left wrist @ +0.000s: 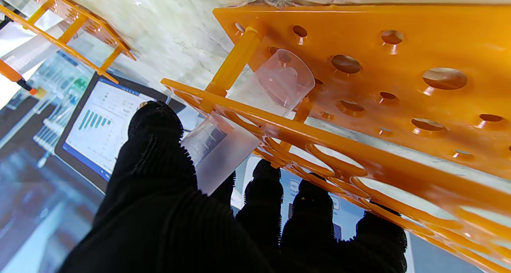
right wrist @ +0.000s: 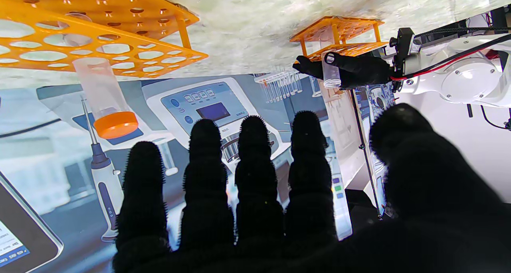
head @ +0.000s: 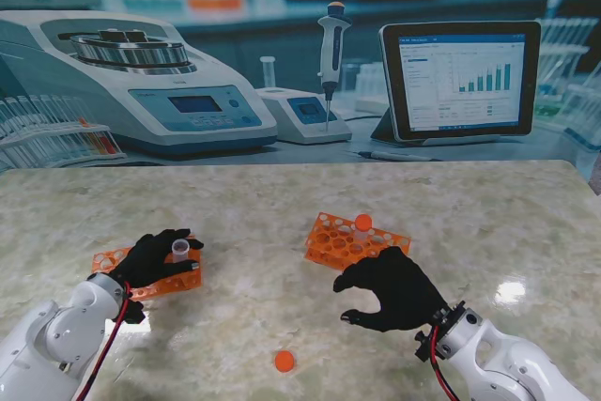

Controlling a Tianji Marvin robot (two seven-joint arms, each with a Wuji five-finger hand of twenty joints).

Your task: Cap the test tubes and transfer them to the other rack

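Two orange racks sit on the marble table (head: 282, 204), well apart: the left rack (head: 113, 258) under the left hand (head: 155, 256), and the right rack (head: 338, 237) just beyond the right hand (head: 394, 288). The left hand is closed on an open tube (head: 180, 249) that stands in the left rack; in the left wrist view the thumb (left wrist: 159, 145) presses one side of the clear tube (left wrist: 239, 125) and the other fingers (left wrist: 263, 185) curl in on its far side, beneath the rack's upper plate (left wrist: 359, 153). The tube passes through a corner hole, its rounded bottom near the rack's lower plate. It has no cap on it. The right hand holds nothing, its fingers (right wrist: 251, 153) spread and gently curved, thumb (right wrist: 403, 145) apart from the rest, palm toward the table. It hovers just nearer to me than the right rack and does not touch it. In that rack stands a capped tube (head: 362, 225), its orange lid clearly seen in the right wrist view (right wrist: 113, 123), beyond the fingertips and apart from them. A loose orange cap (head: 284, 360) lies on the table nearer to me, between the two arms, to the left of the right hand and well apart from both hands.
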